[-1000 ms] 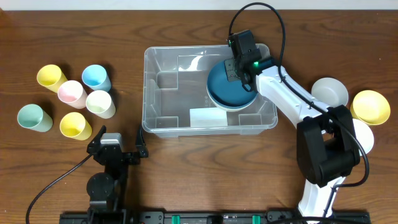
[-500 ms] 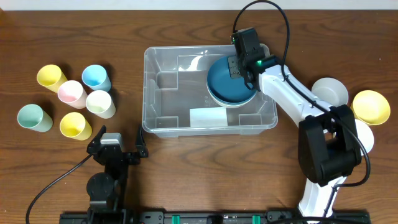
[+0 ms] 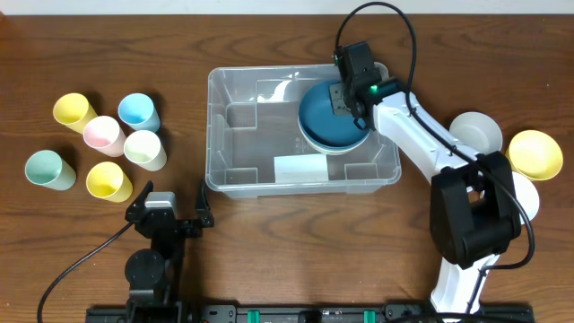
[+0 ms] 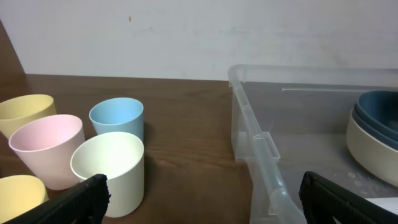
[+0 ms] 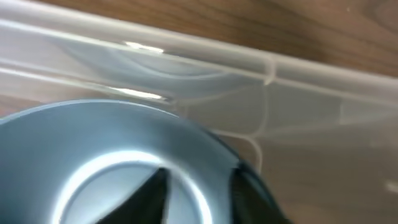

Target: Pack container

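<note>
Item one. The container [image 3: 235, 90] is sitting upright and open-topped at the middle of the wooden worktop [image 3: 269, 251]. Its pale label [image 3: 299, 167] is lying by the near long wall. A dark blue bowl [image 3: 321, 124] is resting inside the container's far right part. It is nesting in a pale bowl [image 4: 372, 152], whose rim is showing beneath it.

Item two. My right pincer [image 3: 338, 100] is hanging over the far right side of the dark blue bowl, within the container's outline. Seen from the wrist, its two dark fingers [image 5: 155, 196] are standing apart, and the bowl's glossy inner surface is showing in the gap. Nothing is clamped between them. That view is blurred, so I cannot tell whether either finger is touching the bowl.

Item three. My left pincer [image 3: 170, 199] is sitting at the near left of the worktop, close to the container's near left corner. Its jaws are spreading wide and gripping nothing.

Item four. Six cups are standing upright in a cluster at the left:
- a far yellow cup [image 3: 73, 109]
- a light blue cup [image 3: 138, 111]
- a pink cup [image 3: 102, 135]
- a cream cup [image 3: 144, 149]
- a mint green cup [image 3: 49, 169]
- a near yellow cup [image 3: 108, 181]

Item five. At the right edge, a white bowl [image 3: 475, 133] and a yellow bowl [image 3: 534, 154] are lying just beside each other. A second white bowl [image 3: 527, 199] is partly hiding behind my right arm.
</note>
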`<state>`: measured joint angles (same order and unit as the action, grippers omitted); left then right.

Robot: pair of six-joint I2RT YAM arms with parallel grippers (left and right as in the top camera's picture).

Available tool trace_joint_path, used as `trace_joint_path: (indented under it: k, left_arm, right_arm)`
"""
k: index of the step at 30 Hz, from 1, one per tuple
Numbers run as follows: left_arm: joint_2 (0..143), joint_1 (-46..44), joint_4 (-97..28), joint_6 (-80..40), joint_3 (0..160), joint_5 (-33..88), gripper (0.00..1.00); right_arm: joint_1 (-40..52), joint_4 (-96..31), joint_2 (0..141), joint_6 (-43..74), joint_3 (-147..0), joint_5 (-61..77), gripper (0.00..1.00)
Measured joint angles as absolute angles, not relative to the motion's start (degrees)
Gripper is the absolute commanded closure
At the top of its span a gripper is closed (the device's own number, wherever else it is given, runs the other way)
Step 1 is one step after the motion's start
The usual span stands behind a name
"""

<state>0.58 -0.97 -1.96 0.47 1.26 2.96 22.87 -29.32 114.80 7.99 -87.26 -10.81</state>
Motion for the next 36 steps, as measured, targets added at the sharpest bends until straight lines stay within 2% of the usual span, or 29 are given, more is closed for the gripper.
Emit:
trace_joint_path:
  k: [4,7,13,19,23,34,36]
  left_arm:
    - [0.6,-1.0,-2.0,0.5,1.3,3.0,0.02]
    - [0.6,-1.0,-2.0,0.5,1.3,3.0,0.02]
    - [0.6,-1.0,-2.0,0.5,1.3,3.0,0.02]
    - [0.6,-1.0,-2.0,0.5,1.3,3.0,0.02]
    - [0.6,-1.0,-2.0,0.5,1.3,3.0,0.02]
    - [0.6,-1.0,-2.0,0.5,1.3,3.0,0.02]
    - [0.6,-1.0,-2.0,0.5,1.3,3.0,0.02]
  right_arm:
    - [24.3,-32.2,114.7,7.0,-91.3,-11.1,0.37]
    - [25.7,-35.3,114.4,6.9,-94.5,-11.1,0.21]
    - [28.1,-43.5,112.0,6.7,-100.5,-11.0,0.01]
    - [28.9,-50.5,105.3,10.9,-103.6,-11.0,0.01]
    - [25.8,-56.4,100.5,15.8,-104.3,-11.0,0.01]
    - [3.3,-75.7,98.0,27.4,-104.4,-11.7,0.01]
    - [-1.0,-76.6,98.0,29.5,-103.6,-11.7,0.05]
